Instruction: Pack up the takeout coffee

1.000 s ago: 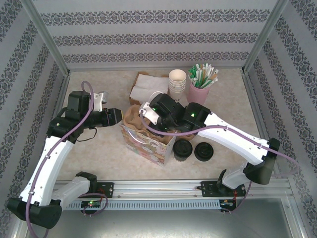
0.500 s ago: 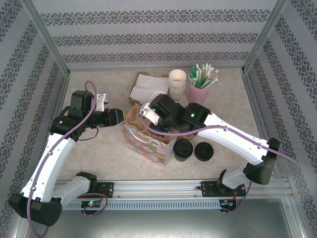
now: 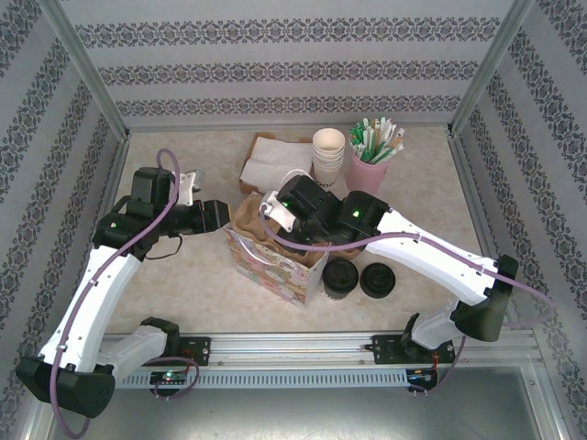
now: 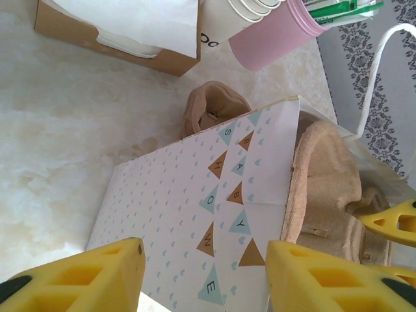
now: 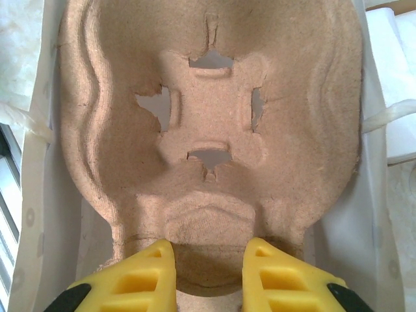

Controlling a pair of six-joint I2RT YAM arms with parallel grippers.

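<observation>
1. Takeout coffee (image 3: 338, 278) stands upright on the table (image 3: 183, 284), at the near right corner of the gift bag (image 3: 271, 264). It is just beside the bag; contact cannot be determined.
2. The bag stands open at the top. Its paper walls are thin and will likely buckle if struck. The left gripper (image 4: 205, 286) faces the bag's left wall with its fingers wide apart.
3. A pulp cup tray (image 5: 208, 130) sits inside the bag. The right gripper (image 5: 208, 276) hangs over it, fingers a little apart with the tray's lip between them. Whether they clamp the lip cannot be told.
4. Handling: the cup is probably light, heavier if filled. The paper body should yield under a squeeze, and the smooth dome lid may pop off. Take hold on the body below the lid rim with moderate force. Keep it upright.
5. Clearance: the bag crowds the cup's left, and the lid pile (image 3: 378, 280) stands just to its right. Open table lies on the near side, so approach from above or from there.
</observation>
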